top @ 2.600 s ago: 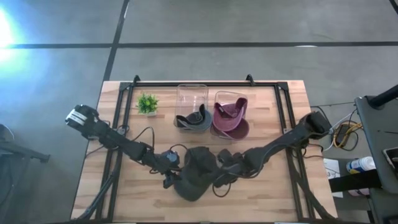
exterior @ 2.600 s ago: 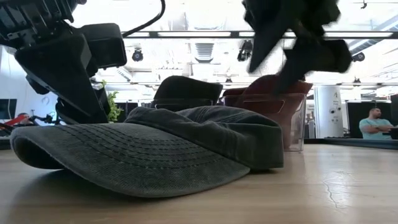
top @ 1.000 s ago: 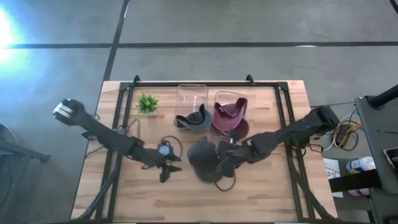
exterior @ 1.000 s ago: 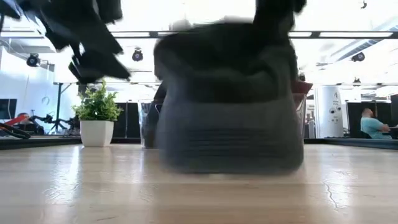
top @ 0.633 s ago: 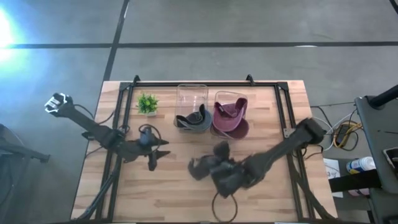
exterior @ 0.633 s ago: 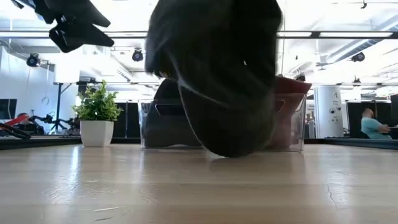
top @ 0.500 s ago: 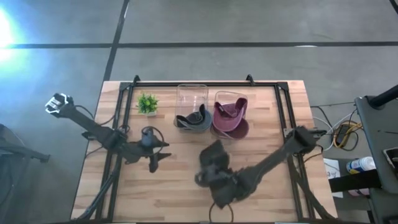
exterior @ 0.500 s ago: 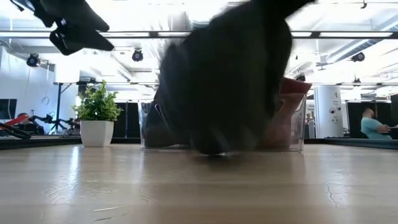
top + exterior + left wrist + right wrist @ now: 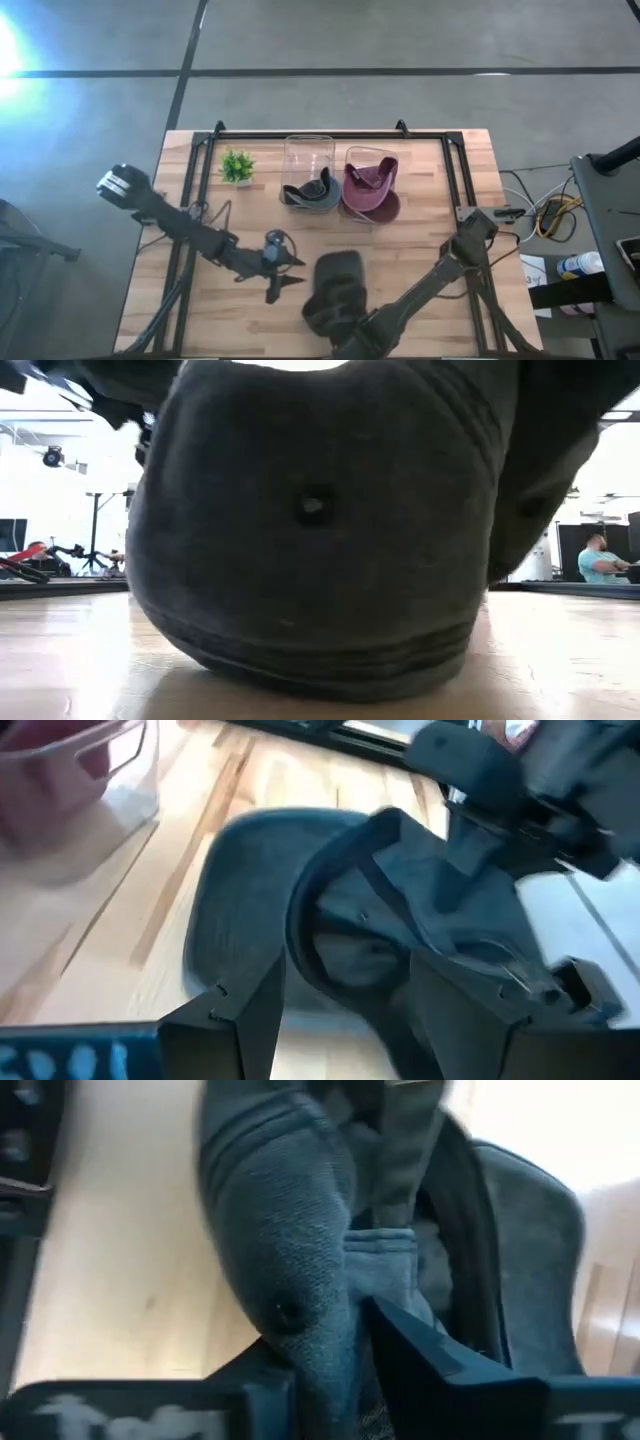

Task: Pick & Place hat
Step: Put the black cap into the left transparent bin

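A dark grey hat [image 9: 335, 285] is near the table's front edge, filling the low view [image 9: 310, 530]. My right gripper [image 9: 325, 1380] comes at it from the near right and is shut on its crown. My left gripper [image 9: 287, 280] stands open just left of the hat. Its two fingers [image 9: 235, 1020] point at the hat's hollow underside [image 9: 350, 950] without touching it. The hat's brim [image 9: 230, 920] lies toward the far side, low over the wood. My right gripper pinches a bunched fold of the hat's crown cloth [image 9: 330, 1340] between its two fingers, which slant steeply down from the near right. The hat hangs tipped on its side below them, its lower edge [image 9: 310, 680] down at the tabletop.
Two clear bins stand at the far middle, one with a dark hat [image 9: 308, 190], one with a maroon hat [image 9: 370, 185]. A small potted plant [image 9: 237, 166] is at the far left. Bare wood lies left and right of the grey hat.
My right gripper has swung the grey hat from mid-table toward the near edge and lowered it, turning as it went; the hat now sits low at the tabletop. My left gripper drew back toward the left, then returned toward the hat, staying open.
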You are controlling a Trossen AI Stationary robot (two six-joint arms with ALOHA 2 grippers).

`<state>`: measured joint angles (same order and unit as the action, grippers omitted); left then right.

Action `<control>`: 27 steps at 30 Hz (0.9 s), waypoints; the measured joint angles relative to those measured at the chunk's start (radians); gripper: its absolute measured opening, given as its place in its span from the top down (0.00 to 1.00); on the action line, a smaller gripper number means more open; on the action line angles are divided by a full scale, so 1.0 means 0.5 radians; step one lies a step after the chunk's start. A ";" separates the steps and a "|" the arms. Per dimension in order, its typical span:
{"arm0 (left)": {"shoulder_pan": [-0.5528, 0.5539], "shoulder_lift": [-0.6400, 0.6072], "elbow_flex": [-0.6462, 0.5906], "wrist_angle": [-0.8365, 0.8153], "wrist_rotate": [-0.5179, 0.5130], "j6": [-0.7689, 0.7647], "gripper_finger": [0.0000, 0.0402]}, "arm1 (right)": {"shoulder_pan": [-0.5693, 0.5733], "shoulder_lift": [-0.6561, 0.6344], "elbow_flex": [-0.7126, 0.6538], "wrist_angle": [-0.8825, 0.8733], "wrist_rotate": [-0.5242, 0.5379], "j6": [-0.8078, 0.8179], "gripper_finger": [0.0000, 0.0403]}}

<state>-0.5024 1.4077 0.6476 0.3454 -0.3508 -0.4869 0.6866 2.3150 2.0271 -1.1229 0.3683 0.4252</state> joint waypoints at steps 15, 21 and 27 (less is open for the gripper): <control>0.381 0.770 0.535 0.077 0.746 0.619 0.48 | 0.191 0.032 0.155 -0.104 -0.008 -0.078 0.47; 0.480 0.984 0.688 -0.182 0.900 0.555 0.48 | 0.230 0.031 0.230 -0.511 -0.006 0.499 0.46; 0.483 0.939 0.732 -0.555 0.920 0.019 0.48 | 0.238 0.024 0.210 -0.719 -0.025 1.273 0.46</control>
<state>-0.2610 1.8770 1.0134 0.0678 0.1094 -0.4774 0.8059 2.3272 2.1322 -1.4825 0.3559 1.0614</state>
